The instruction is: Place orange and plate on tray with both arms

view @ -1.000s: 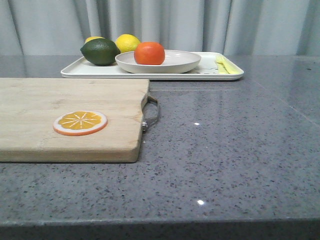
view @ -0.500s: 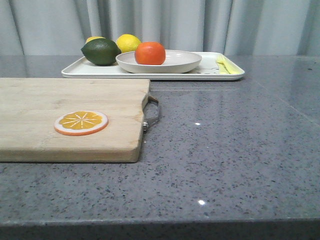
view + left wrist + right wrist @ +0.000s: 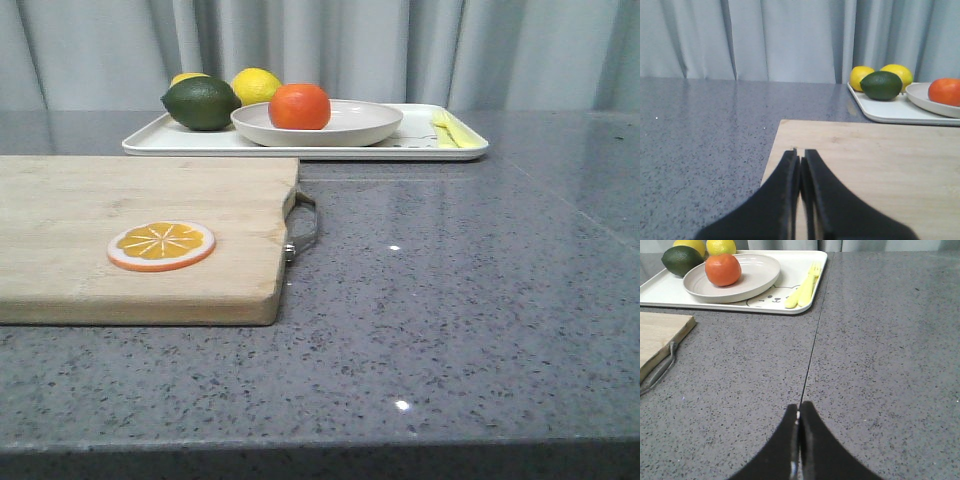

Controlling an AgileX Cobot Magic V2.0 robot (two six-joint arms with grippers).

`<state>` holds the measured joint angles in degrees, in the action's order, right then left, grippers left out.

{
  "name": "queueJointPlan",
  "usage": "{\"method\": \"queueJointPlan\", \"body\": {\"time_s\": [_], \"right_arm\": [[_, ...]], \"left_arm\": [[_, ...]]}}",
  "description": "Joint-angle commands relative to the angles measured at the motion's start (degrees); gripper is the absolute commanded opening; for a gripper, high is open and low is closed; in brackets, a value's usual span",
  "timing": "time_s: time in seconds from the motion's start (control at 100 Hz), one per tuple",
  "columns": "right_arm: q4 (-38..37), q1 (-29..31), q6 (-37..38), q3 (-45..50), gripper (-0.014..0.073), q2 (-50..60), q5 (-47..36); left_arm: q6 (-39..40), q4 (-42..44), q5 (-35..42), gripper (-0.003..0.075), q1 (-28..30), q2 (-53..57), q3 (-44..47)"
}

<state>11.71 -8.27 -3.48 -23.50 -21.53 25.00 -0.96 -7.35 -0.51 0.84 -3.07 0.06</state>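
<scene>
The orange (image 3: 299,106) rests in the off-white plate (image 3: 360,124), which sits on the white tray (image 3: 200,142) at the back of the table. They also show in the right wrist view: orange (image 3: 723,269), plate (image 3: 760,275), tray (image 3: 660,290) with its bear drawing. The left wrist view shows the orange (image 3: 945,91) and plate (image 3: 920,95) at its edge. My left gripper (image 3: 800,156) is shut and empty above the near part of the cutting board. My right gripper (image 3: 799,409) is shut and empty over bare table, well short of the tray. Neither gripper shows in the front view.
A wooden cutting board (image 3: 100,200) with a metal handle (image 3: 303,228) lies front left and carries a flat orange slice disc (image 3: 161,245). On the tray are a dark green lime (image 3: 201,103), two lemons (image 3: 256,85) and a yellow fork (image 3: 447,128). Curtains hang behind.
The front view shifts very slightly between frames; the objects on the tray and board keep their places.
</scene>
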Motion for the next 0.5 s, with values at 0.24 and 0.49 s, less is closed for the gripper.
{"method": "queueJointPlan", "body": {"time_s": [0.24, 0.49], "right_arm": [[0.1, 0.2, -0.6, -1.5, -0.0069, -0.2, -4.6], [0.1, 0.2, -0.6, -1.5, -0.0069, -0.2, -4.6]], "left_arm": [[0.2, 0.7, 2.2, -0.0019, 0.1, 5.0, 1.3], [0.1, 0.7, -1.3, -0.0019, 0.1, 5.0, 1.3]]}}
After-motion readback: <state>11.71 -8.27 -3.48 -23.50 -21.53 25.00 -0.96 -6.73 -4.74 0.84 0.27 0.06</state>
